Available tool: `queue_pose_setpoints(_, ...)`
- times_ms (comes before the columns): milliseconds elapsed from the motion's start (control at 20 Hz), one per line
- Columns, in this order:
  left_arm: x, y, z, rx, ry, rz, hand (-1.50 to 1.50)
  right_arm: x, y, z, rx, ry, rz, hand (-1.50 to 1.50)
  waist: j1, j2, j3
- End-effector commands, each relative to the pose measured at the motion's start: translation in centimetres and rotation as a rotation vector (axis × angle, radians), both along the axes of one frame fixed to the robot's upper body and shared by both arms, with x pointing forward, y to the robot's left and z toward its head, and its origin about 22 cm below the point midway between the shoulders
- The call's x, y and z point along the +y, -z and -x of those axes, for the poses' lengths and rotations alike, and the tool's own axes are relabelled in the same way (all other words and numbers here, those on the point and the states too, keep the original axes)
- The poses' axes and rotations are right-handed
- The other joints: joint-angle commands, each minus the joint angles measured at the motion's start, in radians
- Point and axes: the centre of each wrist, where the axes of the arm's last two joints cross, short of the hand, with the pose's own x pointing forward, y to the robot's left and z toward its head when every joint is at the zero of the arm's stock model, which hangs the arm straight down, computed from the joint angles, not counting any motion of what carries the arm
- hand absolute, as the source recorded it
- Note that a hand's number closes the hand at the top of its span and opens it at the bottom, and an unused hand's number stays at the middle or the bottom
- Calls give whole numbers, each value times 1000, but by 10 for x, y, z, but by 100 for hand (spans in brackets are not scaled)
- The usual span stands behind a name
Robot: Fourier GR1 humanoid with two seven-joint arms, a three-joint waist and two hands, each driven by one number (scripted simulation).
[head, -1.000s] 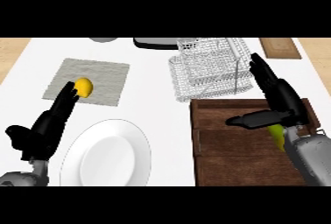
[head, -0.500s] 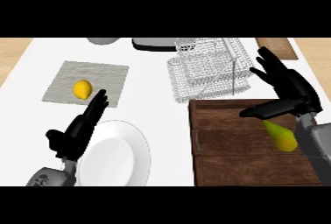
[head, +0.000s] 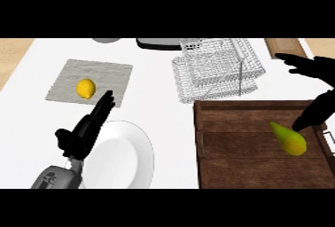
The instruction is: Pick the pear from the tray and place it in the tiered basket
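Note:
A yellow-green pear (head: 288,138) lies on the dark wooden tray (head: 242,150) near its right side, narrow end pointing up-left. My right hand (head: 317,71) is open at the view's right edge, its fingers spread out past the basket's right side. Its thumb (head: 313,113) reaches down to just beside the pear's wide end, and nothing is curled round the pear. The white wire tiered basket (head: 216,68) stands just behind the tray. My left hand (head: 87,129) is open with straight fingers, over the left rim of the plate.
A white plate (head: 124,155) lies at the front left. Behind it a lemon (head: 86,88) rests on a grey cloth (head: 108,73). A grey pot (head: 160,43) and a wooden board (head: 282,44) sit at the counter's back edge.
My right hand has moved right, off the basket's side toward the view's edge. My left hand has shifted right, from beside the lemon to over the plate's rim. The pear has stayed on the tray.

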Motion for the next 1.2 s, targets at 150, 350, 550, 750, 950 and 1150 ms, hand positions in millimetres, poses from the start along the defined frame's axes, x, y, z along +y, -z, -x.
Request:
queue_pose_setpoints(150, -5, 8, 4, 4, 6, -2, 0, 23, -47, -5, 230, -205, 368, -150, 6, -2, 4)
queue_pose_setpoints(350, -16, 10, 1, -2, -11, 22, 0, 37, -56, -14, 274, -217, 380, -150, -12, -3, 5)
queue_pose_setpoints(550, 4, 6, -5, -1, -23, 16, 0, 47, -20, -12, 297, -203, 381, -150, -16, -2, 6)
queue_pose_setpoints(750, 18, 11, 8, 15, -6, 5, 0, 37, -28, -1, 206, -100, 406, -150, -20, -4, 7)
queue_pose_setpoints(950, -2, 12, 4, -1, 5, 12, 0, 49, 0, -7, 249, -83, 540, -150, -12, -1, 7)
queue_pose_setpoints(1150, 12, 17, 3, 13, -8, 3, 0, 51, 27, -5, 334, -63, 555, -150, -15, -1, 6)
